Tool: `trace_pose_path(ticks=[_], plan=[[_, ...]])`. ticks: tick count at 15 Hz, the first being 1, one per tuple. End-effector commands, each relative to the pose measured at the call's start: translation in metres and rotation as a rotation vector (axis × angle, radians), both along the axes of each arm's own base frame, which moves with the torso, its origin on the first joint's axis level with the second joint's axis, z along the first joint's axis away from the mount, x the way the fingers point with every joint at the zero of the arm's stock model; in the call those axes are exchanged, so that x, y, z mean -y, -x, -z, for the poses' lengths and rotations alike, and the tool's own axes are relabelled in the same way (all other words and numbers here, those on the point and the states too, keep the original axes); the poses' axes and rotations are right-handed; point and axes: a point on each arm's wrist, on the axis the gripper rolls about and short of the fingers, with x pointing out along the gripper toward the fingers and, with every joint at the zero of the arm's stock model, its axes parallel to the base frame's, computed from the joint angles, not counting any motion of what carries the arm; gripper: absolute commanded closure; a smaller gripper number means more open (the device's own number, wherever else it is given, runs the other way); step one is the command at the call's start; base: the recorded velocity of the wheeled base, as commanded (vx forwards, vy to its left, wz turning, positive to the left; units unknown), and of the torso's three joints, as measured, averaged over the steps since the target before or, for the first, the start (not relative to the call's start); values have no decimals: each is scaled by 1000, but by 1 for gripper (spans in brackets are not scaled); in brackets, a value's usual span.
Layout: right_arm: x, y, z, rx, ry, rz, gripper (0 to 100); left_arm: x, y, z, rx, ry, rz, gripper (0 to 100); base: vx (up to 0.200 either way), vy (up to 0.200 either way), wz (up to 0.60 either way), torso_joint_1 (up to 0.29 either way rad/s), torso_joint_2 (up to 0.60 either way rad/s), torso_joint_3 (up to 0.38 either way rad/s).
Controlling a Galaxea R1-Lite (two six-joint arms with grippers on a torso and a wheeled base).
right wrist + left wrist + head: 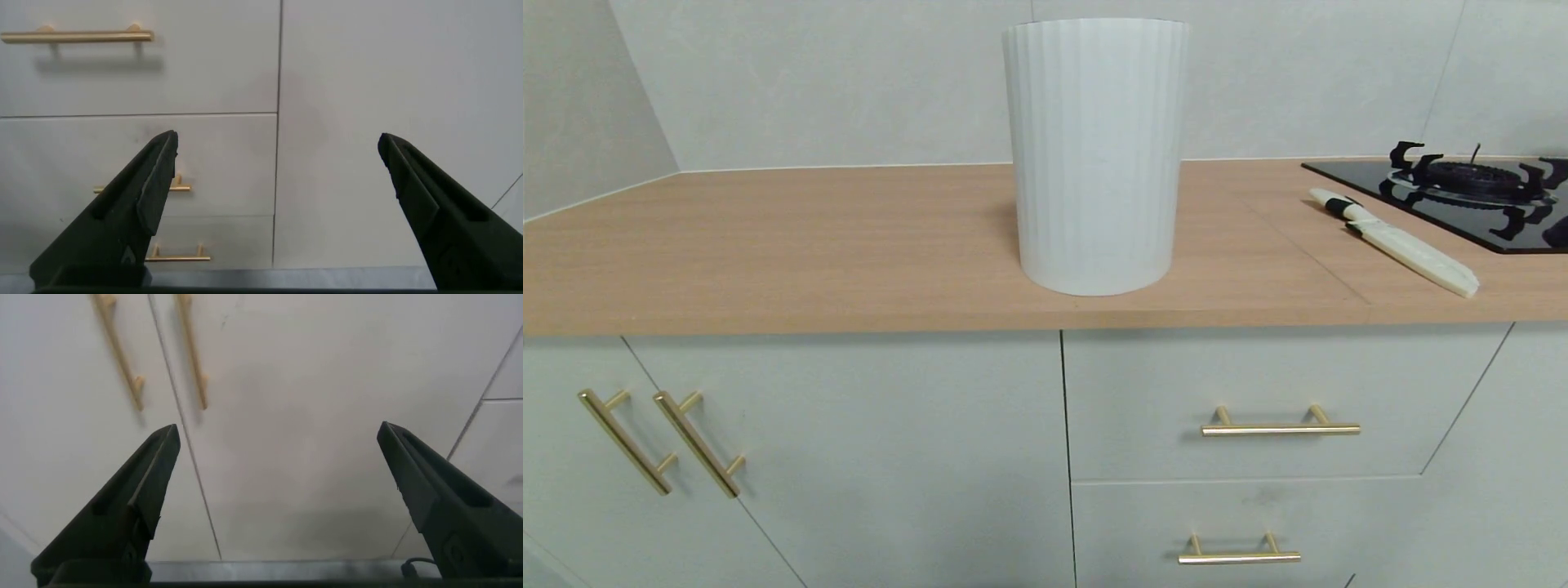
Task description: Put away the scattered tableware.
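Observation:
A tall white ribbed container (1096, 155) stands upright on the wooden countertop (768, 245), near its front edge. A white sheathed knife (1396, 242) with a black band lies on the counter to the right, beside the hob. My left gripper (278, 441) is open and faces the white cabinet doors below the counter, with nothing between its fingers. My right gripper (278, 147) is also open and faces the drawer fronts, holding nothing.
A black gas hob (1470, 192) with a pan support sits at the back right of the counter. Below are cabinet doors with gold bar handles (694, 445) on the left and drawers with gold handles (1280, 427) on the right. Tiled wall runs behind.

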Motion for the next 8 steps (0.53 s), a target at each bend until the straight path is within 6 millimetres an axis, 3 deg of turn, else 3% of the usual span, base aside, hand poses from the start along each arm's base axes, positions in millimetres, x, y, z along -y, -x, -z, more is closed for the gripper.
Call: trace_pose_path(ticks=[1, 8], plan=[[0, 0, 0, -1, 0, -1, 0, 0, 0, 0, 0, 0, -1, 0, 0, 0, 0, 0, 0, 0], [0, 0, 0, -1, 0, -1, 0, 0, 0, 0, 0, 0, -1, 0, 0, 0, 0, 0, 0, 0]])
